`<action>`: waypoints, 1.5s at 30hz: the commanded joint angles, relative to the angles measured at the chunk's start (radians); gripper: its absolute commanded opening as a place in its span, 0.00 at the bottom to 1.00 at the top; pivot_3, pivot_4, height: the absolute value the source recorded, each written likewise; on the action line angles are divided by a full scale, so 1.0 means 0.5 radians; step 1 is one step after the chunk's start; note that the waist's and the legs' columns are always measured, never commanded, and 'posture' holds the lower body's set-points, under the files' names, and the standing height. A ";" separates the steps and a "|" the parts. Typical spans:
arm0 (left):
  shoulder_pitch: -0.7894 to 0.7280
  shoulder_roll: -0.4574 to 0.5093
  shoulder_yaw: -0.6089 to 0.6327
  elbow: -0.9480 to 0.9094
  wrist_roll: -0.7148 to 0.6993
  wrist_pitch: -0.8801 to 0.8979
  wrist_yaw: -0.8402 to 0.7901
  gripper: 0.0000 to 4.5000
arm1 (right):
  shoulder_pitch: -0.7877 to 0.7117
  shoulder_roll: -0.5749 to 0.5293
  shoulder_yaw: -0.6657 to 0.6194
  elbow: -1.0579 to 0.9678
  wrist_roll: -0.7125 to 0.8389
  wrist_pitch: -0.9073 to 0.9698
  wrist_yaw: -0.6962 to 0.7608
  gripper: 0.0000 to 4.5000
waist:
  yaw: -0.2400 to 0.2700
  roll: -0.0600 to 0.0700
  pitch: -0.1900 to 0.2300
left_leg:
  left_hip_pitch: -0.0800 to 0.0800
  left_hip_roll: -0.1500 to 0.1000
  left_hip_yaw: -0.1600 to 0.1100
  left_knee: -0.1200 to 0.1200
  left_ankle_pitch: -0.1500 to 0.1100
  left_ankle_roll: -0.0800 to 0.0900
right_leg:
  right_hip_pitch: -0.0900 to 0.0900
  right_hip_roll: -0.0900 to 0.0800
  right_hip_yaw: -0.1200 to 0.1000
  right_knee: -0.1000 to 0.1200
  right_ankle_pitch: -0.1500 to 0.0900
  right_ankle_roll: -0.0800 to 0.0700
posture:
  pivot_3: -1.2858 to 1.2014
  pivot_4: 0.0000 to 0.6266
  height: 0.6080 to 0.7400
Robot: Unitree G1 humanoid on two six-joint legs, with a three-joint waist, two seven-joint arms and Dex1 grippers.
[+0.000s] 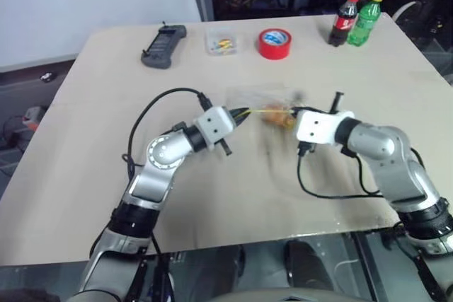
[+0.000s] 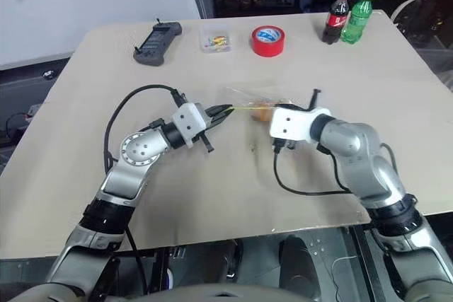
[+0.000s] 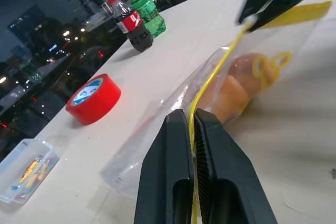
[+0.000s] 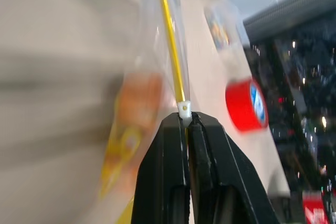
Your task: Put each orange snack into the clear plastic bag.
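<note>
The clear plastic bag (image 1: 263, 100) hangs stretched between my two grippers over the middle of the table (image 1: 106, 104), its yellow seal strip (image 3: 212, 80) pulled taut. My left gripper (image 3: 190, 120) is shut on one end of the strip. My right gripper (image 4: 186, 120) is shut on the other end, right behind the small white slider (image 4: 184, 109). An orange snack (image 3: 231, 90) shows through the bag's wall, inside it, next to the yellow print (image 3: 269, 66). From the head, the snack (image 1: 277, 117) sits just left of my right gripper (image 1: 292, 112).
A red tape roll (image 1: 274, 43), a small clear box with colourful bits (image 1: 220, 41) and a black handheld device (image 1: 163, 45) lie along the far side. A cola bottle (image 1: 345, 19) and a green bottle (image 1: 366, 18) stand at the far right corner.
</note>
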 commanded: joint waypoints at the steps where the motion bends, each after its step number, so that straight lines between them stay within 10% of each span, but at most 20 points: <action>1: -0.059 0.054 0.214 0.078 -0.053 0.015 0.088 0.00 | 0.025 -0.139 -0.299 0.133 -0.077 0.162 -0.141 0.01 | -0.001 0.000 0.000 | 0.000 0.000 0.001 0.000 0.000 0.000 | 0.000 0.000 0.001 0.000 0.000 0.000 | 0.52 0.24 1.00; 17: -0.805 -0.038 0.191 0.913 -0.004 -0.200 0.022 0.00 | -0.398 -0.108 -0.316 0.325 0.257 0.177 -0.007 0.01 | -0.002 -0.002 0.001 | -0.004 -0.002 0.002 0.002 0.001 -0.001 | 0.000 -0.001 0.000 -0.005 0.000 0.000 | 0.52 0.24 1.00; 24: -0.798 -0.055 0.161 0.946 0.032 -0.299 0.001 0.00 | -0.363 0.070 -0.281 -0.064 0.521 0.495 0.058 0.59 | -0.006 -0.002 0.001 | -0.010 -0.003 0.002 0.001 0.000 0.002 | -0.005 -0.003 0.001 -0.009 0.000 0.001 | 0.52 0.24 1.00; 45: -0.503 0.036 0.174 0.517 0.033 -0.306 -0.069 0.00 | -0.663 0.321 -0.074 0.439 0.555 0.367 -0.096 0.59 | -0.008 -0.002 0.001 | -0.008 -0.004 0.002 0.003 0.000 0.001 | -0.006 -0.003 0.001 -0.003 0.000 0.001 | 0.52 0.24 1.00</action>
